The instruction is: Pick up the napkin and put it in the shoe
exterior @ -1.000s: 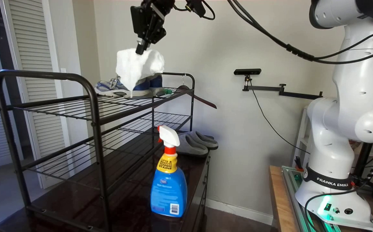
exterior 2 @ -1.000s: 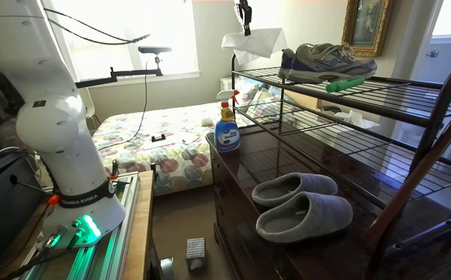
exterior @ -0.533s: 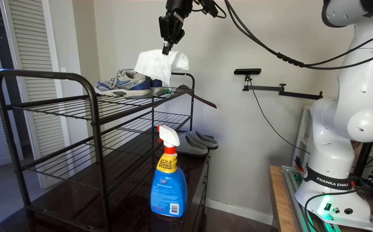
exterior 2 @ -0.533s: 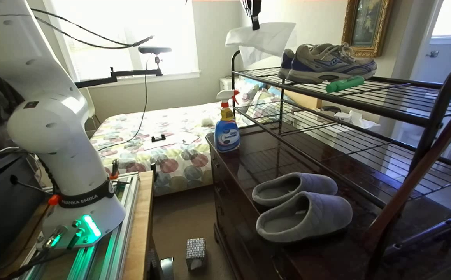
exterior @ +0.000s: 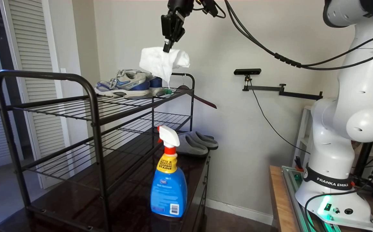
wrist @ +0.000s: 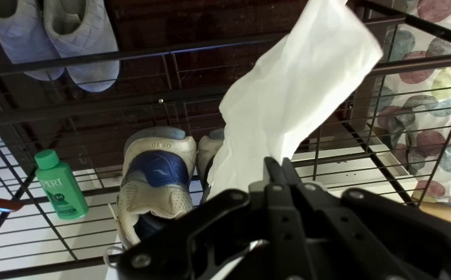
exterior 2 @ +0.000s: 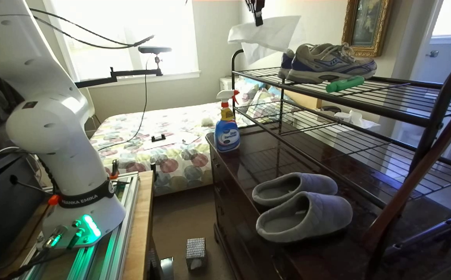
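Nearest in the wrist view, a black two-fingered gripper has its fingertips together, clamped on a crumpled white sheet, the napkin, hanging near the heels of two low grey-and-blue laced sneakers, one heel marked "GRID". Beside them on the dark metal wire rack lies a green plastic bottle reading "PERT". Farther down, on a dark wooden dresser, are grey quilted slippers and a blue spray bottle, labelled "LIFTS & REMOVES TOUGH STAINS" in an exterior view. Farthest, a black band on the white robot arm reads "FRANKA EMIKA".
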